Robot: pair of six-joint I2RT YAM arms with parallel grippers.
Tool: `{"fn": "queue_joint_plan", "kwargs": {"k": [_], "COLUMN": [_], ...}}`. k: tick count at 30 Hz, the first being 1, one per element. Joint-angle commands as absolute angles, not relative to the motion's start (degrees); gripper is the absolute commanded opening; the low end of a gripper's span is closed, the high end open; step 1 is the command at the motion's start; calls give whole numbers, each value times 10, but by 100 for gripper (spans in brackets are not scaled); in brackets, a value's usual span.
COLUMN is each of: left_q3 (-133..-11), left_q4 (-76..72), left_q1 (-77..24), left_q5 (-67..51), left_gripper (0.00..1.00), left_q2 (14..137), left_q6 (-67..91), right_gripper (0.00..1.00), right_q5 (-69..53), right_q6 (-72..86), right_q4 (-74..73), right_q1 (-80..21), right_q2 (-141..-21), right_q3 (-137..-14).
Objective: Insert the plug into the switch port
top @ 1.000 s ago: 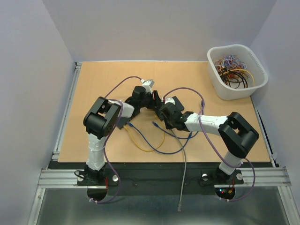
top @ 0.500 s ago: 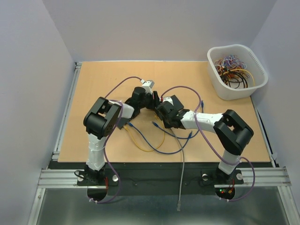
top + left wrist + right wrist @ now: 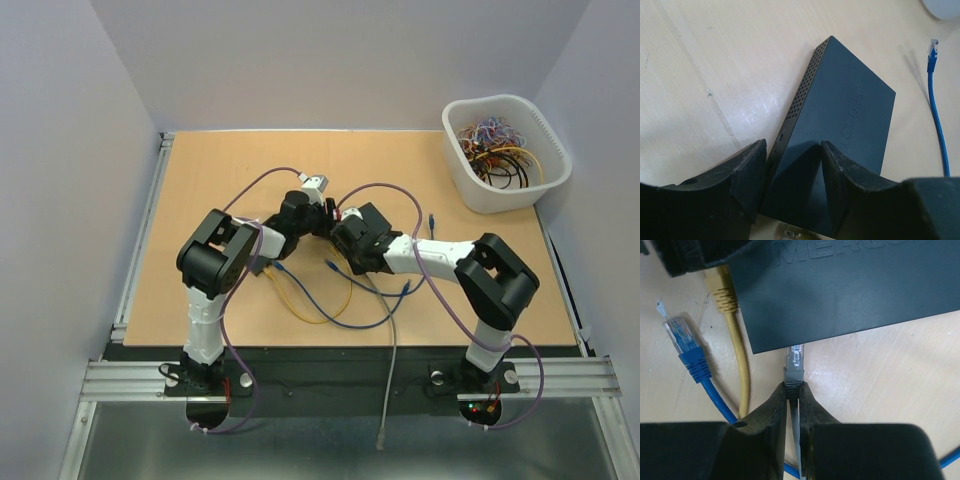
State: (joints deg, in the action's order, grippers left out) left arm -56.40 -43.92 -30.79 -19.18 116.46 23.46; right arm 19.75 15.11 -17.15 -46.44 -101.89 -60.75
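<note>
Right in the middle of the table (image 3: pixel 200 180) the two arms meet nose to nose over the switch (image 3: pixel 845 125) — a flat dark box lying on the wood, its vented side showing. The right gripper (image 3: pixel 793 390) has its fingers (image 3: pixel 774 407) pressed together on the grey boot of the plug (image 3: pixel 794 365). The clear tip sits right against the switch's near edge, but I can't tell whether it's inside a port, because the top face hides the sockets. It's crowded on the left: a yellow cable (image 3: pixel 741 370) runs in under the same edge just beside it, and a loose blue plug (image 3: pixel 682 337) lies on the wood a little further out. The left gripper (image 3: pixel 792 160) has its fingers (image 3: pixel 747 172) spread, one by the vented side and the other over the top face — touching or merely hovering, I can't say. A tangle of blue and yellow cable (image 3: pixel 322 320) sprawls between the arms and the near edge, and the grey cable (image 3: pixel 392 370) trails off over that edge. Open wood lies behind the switch and out to the left, up to the rail (image 3: pixel 140 240). The white bin (image 3: pixel 490 198) of cables stands well apart in the far right corner. Walls close in the left, far and right sides.
</note>
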Motion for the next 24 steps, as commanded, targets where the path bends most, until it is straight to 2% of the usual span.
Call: {"fn": "queue_joint_plan", "kwargs": {"k": [1,13,24], "left_q3": [-542,-535,-533], "left_q4": [-394,-381,-377], "left_q1": [-335,-337,-336], "left_q5": [-228,-230,-252], "left_gripper": [56,56,55], "left_q2": [1140,1138,1138], "left_q6": [229,209,205], "right_gripper": [0,1,0], "right_q5": [187,196,193], "right_q6": [105,30,-38], "right_q4": [-105,-98,-4], "right_q1": [-479,-481,-479], "right_q2": [-1000,-995,-992], "right_q3": [-641,-650,-624]}}
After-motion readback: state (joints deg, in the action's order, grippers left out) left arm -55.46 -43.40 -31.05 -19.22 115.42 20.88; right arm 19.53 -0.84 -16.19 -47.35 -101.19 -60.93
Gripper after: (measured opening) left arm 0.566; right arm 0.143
